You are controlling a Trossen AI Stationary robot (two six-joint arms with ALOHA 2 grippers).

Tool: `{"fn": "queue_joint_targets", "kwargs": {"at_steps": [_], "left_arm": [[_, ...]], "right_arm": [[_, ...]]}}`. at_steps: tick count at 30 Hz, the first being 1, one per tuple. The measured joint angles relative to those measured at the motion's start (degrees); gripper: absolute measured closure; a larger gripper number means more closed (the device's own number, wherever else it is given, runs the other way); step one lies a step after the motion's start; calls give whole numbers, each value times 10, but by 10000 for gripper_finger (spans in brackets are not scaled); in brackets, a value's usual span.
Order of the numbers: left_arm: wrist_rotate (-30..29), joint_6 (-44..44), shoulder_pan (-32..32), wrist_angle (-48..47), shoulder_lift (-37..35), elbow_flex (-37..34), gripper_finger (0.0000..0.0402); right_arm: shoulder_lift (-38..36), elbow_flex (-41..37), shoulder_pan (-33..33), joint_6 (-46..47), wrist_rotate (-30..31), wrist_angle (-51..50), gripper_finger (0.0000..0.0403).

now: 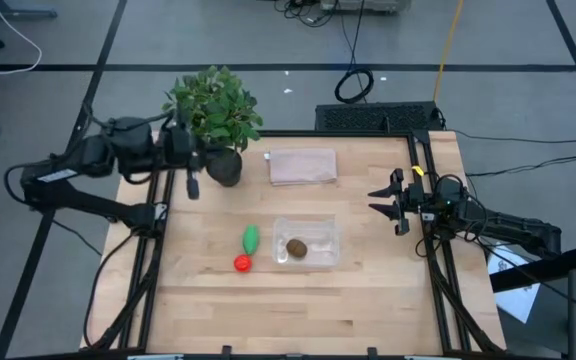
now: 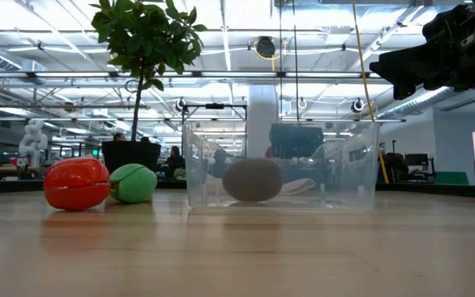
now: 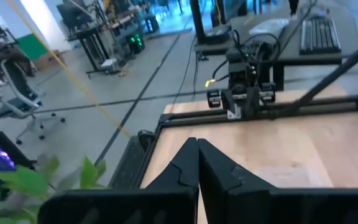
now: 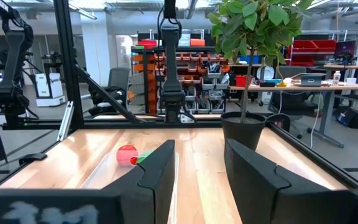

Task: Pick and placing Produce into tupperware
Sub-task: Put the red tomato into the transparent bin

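The clear tupperware (image 1: pixel 306 243) stands at the table's middle with the brown kiwi-like piece (image 1: pixel 296 247) resting on its floor; the kiwi also shows in the low view (image 2: pixel 252 179). The green piece (image 1: pixel 251 238) and the round red piece (image 1: pixel 242 263) lie on the table just left of the container, also in the low view (image 2: pixel 133 183) (image 2: pixel 77 183). My left gripper (image 1: pixel 192 185) is shut and empty at the far left, beside the potted plant. My right gripper (image 1: pixel 386 200) is open and empty above the table's right side.
A leafy potted plant (image 1: pixel 215 115) stands at the far left of the table. A folded pinkish cloth lies at the far middle, behind the container. Metal frame rails run along the table's left (image 1: pixel 148 262) and right edges.
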Motion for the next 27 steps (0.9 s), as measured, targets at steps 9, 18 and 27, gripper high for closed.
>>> {"fn": "queue_joint_targets", "kwargs": {"at_steps": [9, 18, 27], "left_arm": [[-21, -34, -19, 233, -57, -228, 401], [-53, -25, -56, 316, -143, -393, 401], [7, -47, -79, 411, -253, -552, 401]], "right_arm": [[0, 0, 0, 12, 0, 0, 270], [0, 0, 0, 12, 0, 0, 270], [0, 0, 0, 12, 0, 0, 270]]}}
